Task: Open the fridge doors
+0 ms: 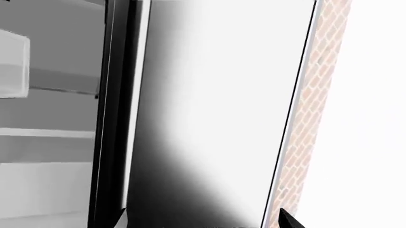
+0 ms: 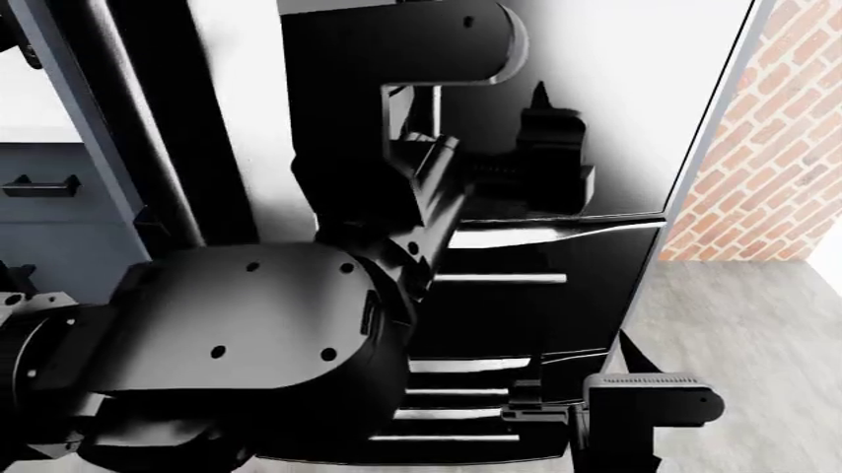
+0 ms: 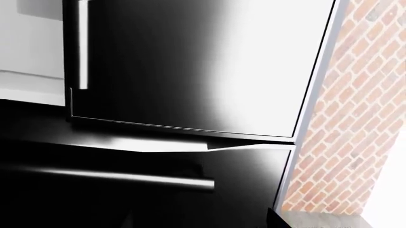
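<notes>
**Right door shut, neither hand on its handle: risk of a slip or an arm in the swing path**

The right fridge door (image 3: 190,61) is closed, flush above the drawer front (image 3: 127,190). Its vertical bar handle (image 3: 82,47) sits at 10 o'clock in the right wrist view. The left fridge door (image 2: 158,128) looks swung out, a dark slanted slab at 10 o'clock in the head view. White fridge shelves (image 1: 44,133) show past the door edge, so I judge half the job done.

Risks:
- My left arm fills most of the head view, so I reach for the handle nearly blind.
- The left gripper (image 2: 546,148) is up close to the glossy door face at 2 o'clock. It could skid on the face rather than hook the bar.
- The drawer's horizontal handle (image 3: 127,178) is right below, so it is easy to grab the wrong bar.
- The brick wall (image 3: 355,118) at 3 o'clock is tight to the hinge side, and my own forearm may block the swing.

Hands:
- Left gripper: nothing seen in it. I can't tell the finger gap, or whether it touches the door.
- Right gripper (image 2: 652,399): low at 5 o'clock, in front of the drawers, and it looks empty. I can't tell its opening either.
</notes>
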